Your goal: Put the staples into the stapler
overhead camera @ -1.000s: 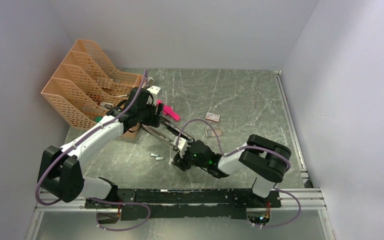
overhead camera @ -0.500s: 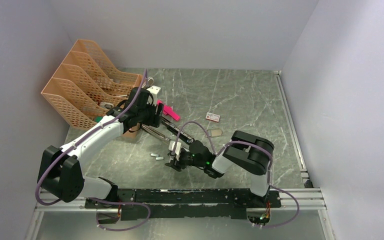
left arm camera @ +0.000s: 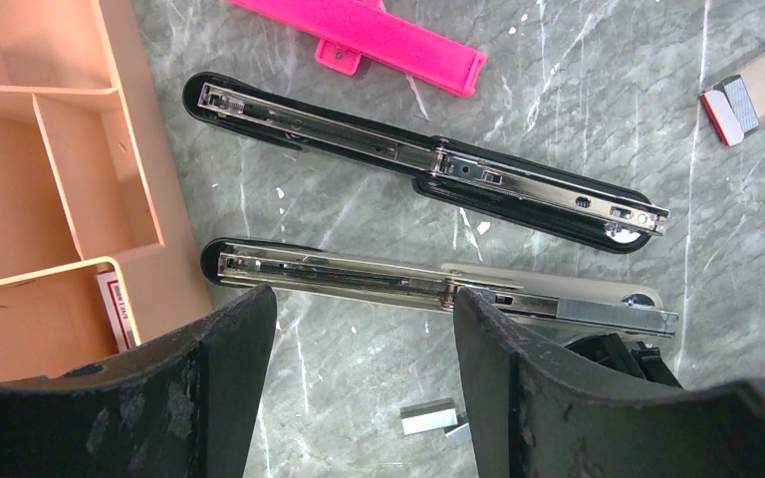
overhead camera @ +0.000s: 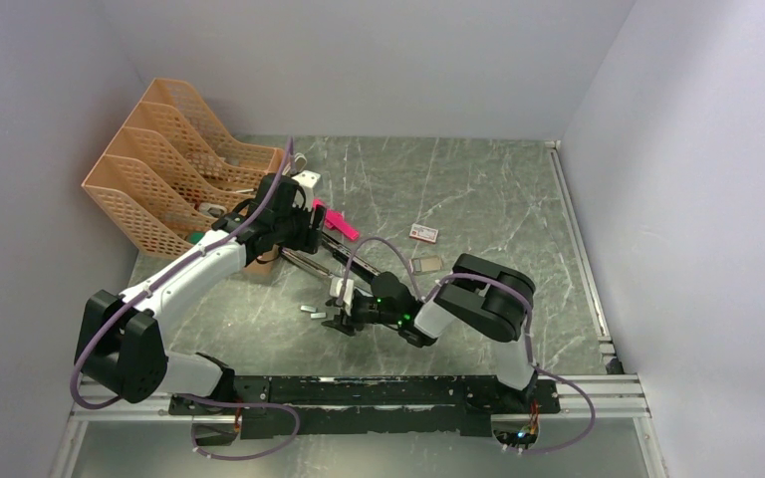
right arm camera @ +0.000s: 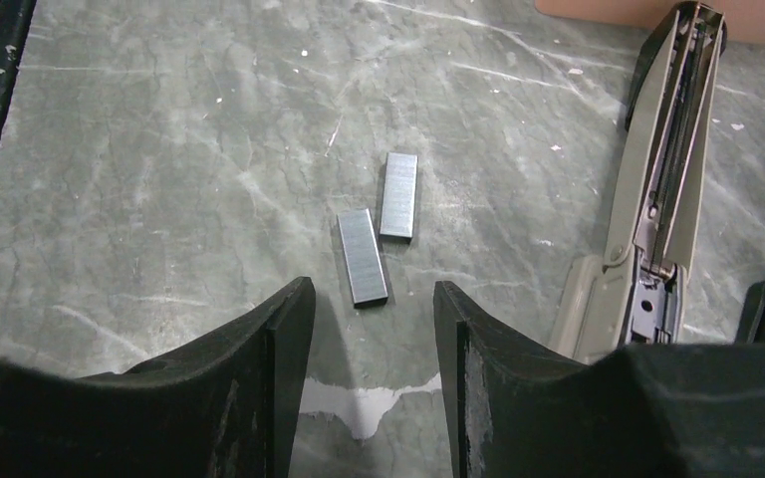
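**Staples**: two short silvery strips lying flat on the grey marbled bench. They sit side by side, slightly staggered and not stacked. They lie toward the near edge, apart from both staplers.

**Stapler**: black, swung open flat with its silver rail facing up. It lies on the bench between a pink plastic piece and a second stapler, clear of each.

**Second stapler**: grey-beige base, also opened flat. It runs roughly parallel to the black one on the nearer side. One end lies just beside the orange file rack.

**Right fingers**: low over the bench, moderately apart, with nothing between them. The nearer staple strip lies just ahead of the gap, and the grey-beige stapler is off to one side.

**Left fingers**: spread wide and empty. They are poised over the second stapler, whose length passes beyond the gap. The tips do not touch it.

**Box**: small, white with red print. It lies on the bench farther back, well apart from the loose strips.
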`<action>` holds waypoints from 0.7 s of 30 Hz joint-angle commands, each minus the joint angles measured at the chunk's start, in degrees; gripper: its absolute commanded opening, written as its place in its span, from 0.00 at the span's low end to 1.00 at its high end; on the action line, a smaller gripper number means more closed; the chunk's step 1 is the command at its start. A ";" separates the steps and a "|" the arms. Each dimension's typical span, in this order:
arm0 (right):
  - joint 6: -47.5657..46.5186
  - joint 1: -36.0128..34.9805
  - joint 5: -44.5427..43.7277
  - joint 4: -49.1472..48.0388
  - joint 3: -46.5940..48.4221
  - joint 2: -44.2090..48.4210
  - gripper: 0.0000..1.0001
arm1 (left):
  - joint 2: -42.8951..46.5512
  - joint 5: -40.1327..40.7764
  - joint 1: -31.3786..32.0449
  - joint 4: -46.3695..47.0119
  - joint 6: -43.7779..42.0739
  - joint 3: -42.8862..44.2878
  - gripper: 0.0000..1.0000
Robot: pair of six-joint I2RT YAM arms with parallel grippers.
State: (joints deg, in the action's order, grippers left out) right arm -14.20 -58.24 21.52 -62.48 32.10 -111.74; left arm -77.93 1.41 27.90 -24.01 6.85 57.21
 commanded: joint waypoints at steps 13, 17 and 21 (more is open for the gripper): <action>-1.36 0.15 4.66 6.62 2.08 -2.93 0.46 | 0.87 1.13 -0.41 1.33 -0.24 -0.68 0.70; -1.14 0.02 4.74 7.10 1.79 -2.47 0.41 | 0.85 1.02 -0.35 1.33 -0.24 -0.65 0.70; -1.01 -0.12 4.57 7.46 1.73 -2.35 0.37 | 0.85 0.92 -0.31 1.39 -0.26 -0.78 0.70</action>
State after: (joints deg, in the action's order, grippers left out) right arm -14.41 -58.17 25.93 -60.58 34.39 -113.03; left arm -77.93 1.41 27.90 -23.86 6.85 57.01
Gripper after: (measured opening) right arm 0.387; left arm 0.699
